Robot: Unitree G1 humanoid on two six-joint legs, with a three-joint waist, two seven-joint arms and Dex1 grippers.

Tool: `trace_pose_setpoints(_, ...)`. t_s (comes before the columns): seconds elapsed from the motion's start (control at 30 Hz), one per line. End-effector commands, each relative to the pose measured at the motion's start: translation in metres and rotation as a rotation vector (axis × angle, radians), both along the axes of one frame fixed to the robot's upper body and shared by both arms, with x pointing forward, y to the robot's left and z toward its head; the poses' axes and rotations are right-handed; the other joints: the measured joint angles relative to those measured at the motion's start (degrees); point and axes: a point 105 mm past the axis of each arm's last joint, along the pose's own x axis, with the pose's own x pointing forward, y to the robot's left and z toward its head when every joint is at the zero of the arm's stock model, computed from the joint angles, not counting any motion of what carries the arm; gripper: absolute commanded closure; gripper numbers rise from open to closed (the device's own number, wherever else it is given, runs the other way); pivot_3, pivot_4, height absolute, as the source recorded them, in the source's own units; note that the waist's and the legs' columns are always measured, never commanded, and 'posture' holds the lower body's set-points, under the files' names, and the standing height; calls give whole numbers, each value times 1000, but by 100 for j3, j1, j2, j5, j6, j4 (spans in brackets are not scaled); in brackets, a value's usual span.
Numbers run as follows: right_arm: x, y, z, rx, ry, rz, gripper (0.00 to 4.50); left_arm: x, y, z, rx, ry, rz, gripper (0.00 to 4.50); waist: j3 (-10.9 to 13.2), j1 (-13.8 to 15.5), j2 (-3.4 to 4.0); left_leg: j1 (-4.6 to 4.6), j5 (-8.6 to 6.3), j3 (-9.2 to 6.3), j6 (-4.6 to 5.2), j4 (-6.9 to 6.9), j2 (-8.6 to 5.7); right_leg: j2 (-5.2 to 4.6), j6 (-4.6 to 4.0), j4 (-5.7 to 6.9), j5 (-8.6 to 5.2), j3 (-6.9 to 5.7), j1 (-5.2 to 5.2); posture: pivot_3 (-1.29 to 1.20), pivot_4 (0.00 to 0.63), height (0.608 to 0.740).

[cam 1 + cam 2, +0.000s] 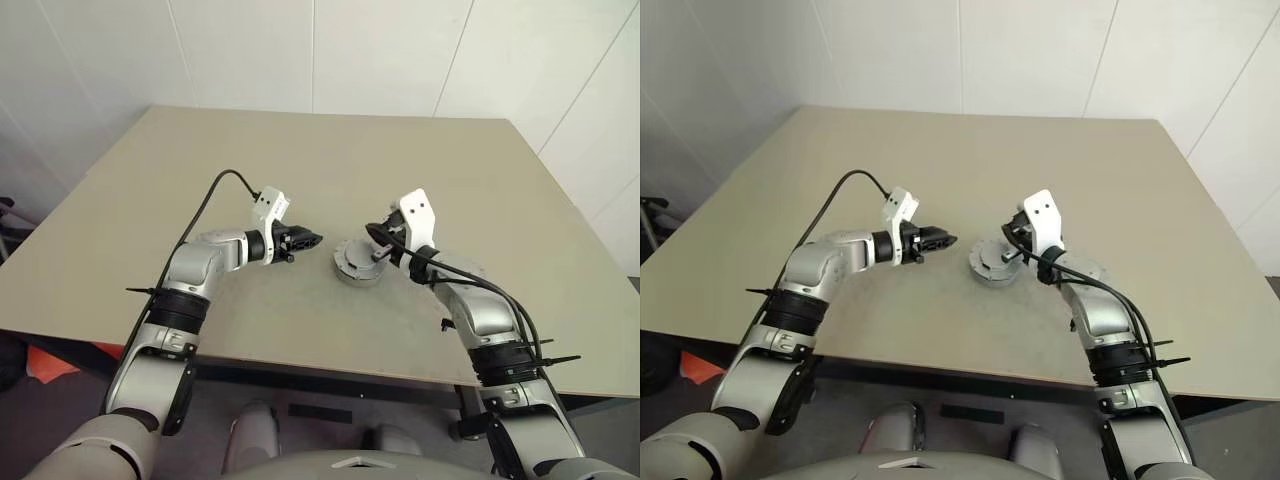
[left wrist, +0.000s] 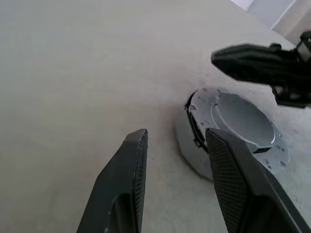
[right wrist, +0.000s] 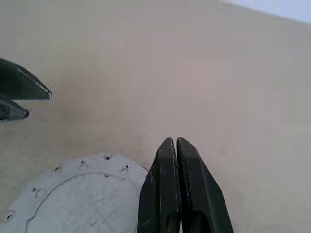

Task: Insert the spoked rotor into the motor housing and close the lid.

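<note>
1. Fingers of the left gripper [image 2: 175, 160] are spread apart, holding nothing, just beside the lid [image 2: 238, 121].
2. Right gripper [image 3: 174, 143] has its fingers pressed together, poised over the lid's edge.
3. Lid sits on the motor housing [image 1: 358, 262], mid-table [image 1: 300, 160].

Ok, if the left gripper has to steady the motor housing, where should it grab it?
Probably across the side wall of the motor housing, coming in level from the robot's left. It sits flat on the table with the lid on top, and the open left gripper already faces that side, while the shut right gripper hovers over the lid.
</note>
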Motion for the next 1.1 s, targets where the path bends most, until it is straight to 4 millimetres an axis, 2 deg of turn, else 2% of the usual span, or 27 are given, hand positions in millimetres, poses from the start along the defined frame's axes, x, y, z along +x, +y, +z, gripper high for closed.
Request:
trace_pose_setpoints(0.03,-4,1,19,62,-73,82,4446,-3,-5,14,32,-99,-80,2475,0,-3,0,-1,-1,0,2,-2,1,1,0,-1,0,0,-1,0,0,740)
trace_pose_setpoints(0.13,-8,0,19,71,-81,117,4446,-4,-4,12,54,-112,-103,2475,0,-4,0,-1,-3,0,5,-5,4,4,0,-2,0,0,-3,0,0,740)
trace_pose_setpoints(0.23,-19,5,12,59,-75,188,3870,-5,-4,10,57,-110,-108,2475,0,3,0,-1,-3,0,6,-4,3,3,-1,-3,-1,-1,0,0,0,740)
trace_pose_setpoints(0.37,-28,11,0,60,-35,237,2560,-7,-6,10,50,-105,-115,2475,0,-4,0,4,-3,0,5,-2,2,3,-1,-1,0,0,2,0,0,740)
trace_pose_setpoints(0.6,-28,13,-6,44,-16,244,88,-6,-8,6,60,-111,-98,2475,0,-6,0,5,-2,0,4,-1,3,3,-2,1,0,0,2,0,0,740)
trace_pose_setpoints(0.7,-24,11,-15,-7,0,215,34,-5,-8,6,63,-113,-89,2475,0,-7,0,5,-2,0,5,-2,3,4,-2,1,0,0,2,0,0,740)
trace_pose_setpoints(0.87,-31,14,-39,-82,66,243,34,0,-5,2,71,-98,-52,2475,-1,-16,-2,16,-2,1,5,-2,4,4,-2,1,0,0,11,0,0,740)
trace_pose_setpoints(1.1,-30,13,-41,-104,59,248,34,0,-5,-2,75,-90,-41,2475,-3,-19,-4,23,-2,0,4,-1,3,3,-1,0,0,1,19,0,0,740)
